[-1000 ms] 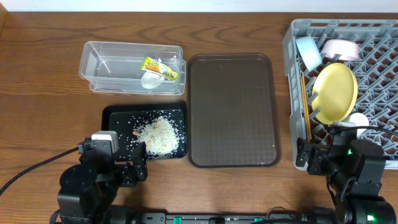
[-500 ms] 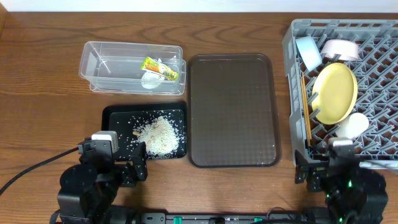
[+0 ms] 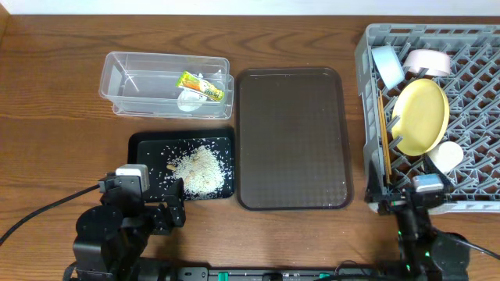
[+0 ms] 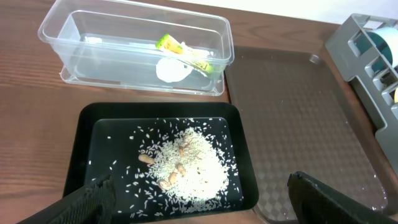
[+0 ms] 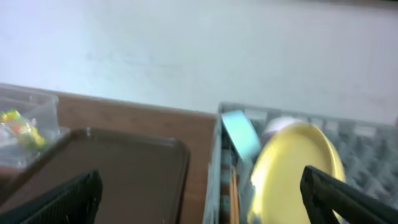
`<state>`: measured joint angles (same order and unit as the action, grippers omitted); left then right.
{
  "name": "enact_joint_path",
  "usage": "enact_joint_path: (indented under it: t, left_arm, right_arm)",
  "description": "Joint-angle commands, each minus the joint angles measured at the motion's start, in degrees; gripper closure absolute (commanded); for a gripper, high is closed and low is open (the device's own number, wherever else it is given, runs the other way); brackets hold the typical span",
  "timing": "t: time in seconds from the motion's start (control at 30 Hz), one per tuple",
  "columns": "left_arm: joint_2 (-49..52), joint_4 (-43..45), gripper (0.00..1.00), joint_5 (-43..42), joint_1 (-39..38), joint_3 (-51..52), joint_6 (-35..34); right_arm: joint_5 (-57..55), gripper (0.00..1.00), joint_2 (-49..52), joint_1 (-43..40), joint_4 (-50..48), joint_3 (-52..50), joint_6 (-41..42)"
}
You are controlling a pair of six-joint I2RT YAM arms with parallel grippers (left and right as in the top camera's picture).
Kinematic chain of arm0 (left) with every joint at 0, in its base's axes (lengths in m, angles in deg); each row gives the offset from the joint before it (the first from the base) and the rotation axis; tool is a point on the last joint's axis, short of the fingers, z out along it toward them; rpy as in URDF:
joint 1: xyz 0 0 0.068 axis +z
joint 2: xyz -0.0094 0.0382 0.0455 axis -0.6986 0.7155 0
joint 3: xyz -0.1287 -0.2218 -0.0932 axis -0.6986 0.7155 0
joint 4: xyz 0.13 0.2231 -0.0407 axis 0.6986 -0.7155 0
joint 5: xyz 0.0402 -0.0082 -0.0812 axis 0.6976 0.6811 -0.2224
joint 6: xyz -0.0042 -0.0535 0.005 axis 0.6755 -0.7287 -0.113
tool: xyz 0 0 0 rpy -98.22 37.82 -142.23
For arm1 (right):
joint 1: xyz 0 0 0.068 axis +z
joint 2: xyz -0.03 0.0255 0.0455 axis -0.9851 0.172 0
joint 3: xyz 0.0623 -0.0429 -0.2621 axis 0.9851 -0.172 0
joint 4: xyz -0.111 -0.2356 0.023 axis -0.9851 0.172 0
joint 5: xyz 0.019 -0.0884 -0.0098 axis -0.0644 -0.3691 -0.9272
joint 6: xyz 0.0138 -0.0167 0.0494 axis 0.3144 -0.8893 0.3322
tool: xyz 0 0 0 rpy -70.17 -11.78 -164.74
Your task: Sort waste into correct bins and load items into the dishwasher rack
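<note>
Near the front edge of the counter (image 3: 55, 156), your left fingers (image 4: 87, 202) are spread wide and hold nothing. They hang above the near end of the black tray (image 3: 141, 144). Your right fingers (image 5: 68, 199) are just as wide and also hold nothing, at the near left corner of the dishwasher rack (image 3: 476, 47).

The sorting looks deliberate. The rice scraps (image 3: 201, 168) lie heaped in the black tray as food waste. The snack wrapper (image 3: 201, 86) and the crumpled white paper (image 3: 190, 100) touch each other at the right end of the clear tub (image 3: 117, 78) as dry waste. The brown serving tray (image 3: 293, 140) between the bins and the rack carries nothing you can see.

In the rack, the yellow plate (image 3: 422, 117) stands on edge against the pegs, probably so it can drain. The light blue bowl (image 3: 386, 64) and the white-pinkish bowl (image 3: 427, 61) lean in the far left corner. The white cup (image 3: 448, 156) sits just near of the plate, and the chopsticks (image 3: 383, 140) run along the rack's left wall.

Judged from this, little or nothing is left to load.

Be careful about a few things:
- The right wrist view is badly blurred.
- The frame cuts off the rack's right side.
- The near ends of the chopsticks show between your right fingers, but you cannot tell two sticks from one.
- A few brownish bits in the rice are too small to name
</note>
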<state>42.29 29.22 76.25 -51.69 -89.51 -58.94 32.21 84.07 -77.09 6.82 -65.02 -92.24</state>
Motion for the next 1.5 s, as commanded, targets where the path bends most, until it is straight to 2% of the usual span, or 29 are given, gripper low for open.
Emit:
enact_joint_path:
  t: [0.0,0.07,0.17,0.33,1.3,1.47]
  left_arm:
    - [-0.09,0.09,0.10,0.70,0.17,0.22,-0.74]
    - [-0.09,0.07,0.10,0.70,0.20,0.22,-0.74]
    - [-0.09,0.07,0.10,0.70,0.17,0.22,-0.74]
    - [-0.09,0.07,0.10,0.70,0.20,0.22,-0.74]
    - [-0.09,0.07,0.10,0.70,0.20,0.22,-0.74]
    - [-1.03,-0.48,0.10,4.17,0.90,1.86,0.81]
  right_arm:
    - [0.33,0.01,-0.66,1.27,-7.85,-4.85,-0.37]
    - [0.28,0.01,-0.66,1.31,-14.10,-8.24,0.46]
    - [-0.92,0.01,-0.66,1.29,-17.66,-12.72,4.35]
    - [-1.18,0.01,-0.66,1.33,-5.49,-12.52,6.47]
    - [-1.38,0.01,-0.44,1.31,-5.77,-12.52,6.45]
    - [-1.38,0.01,-0.44,1.31,-5.77,-12.52,6.45]
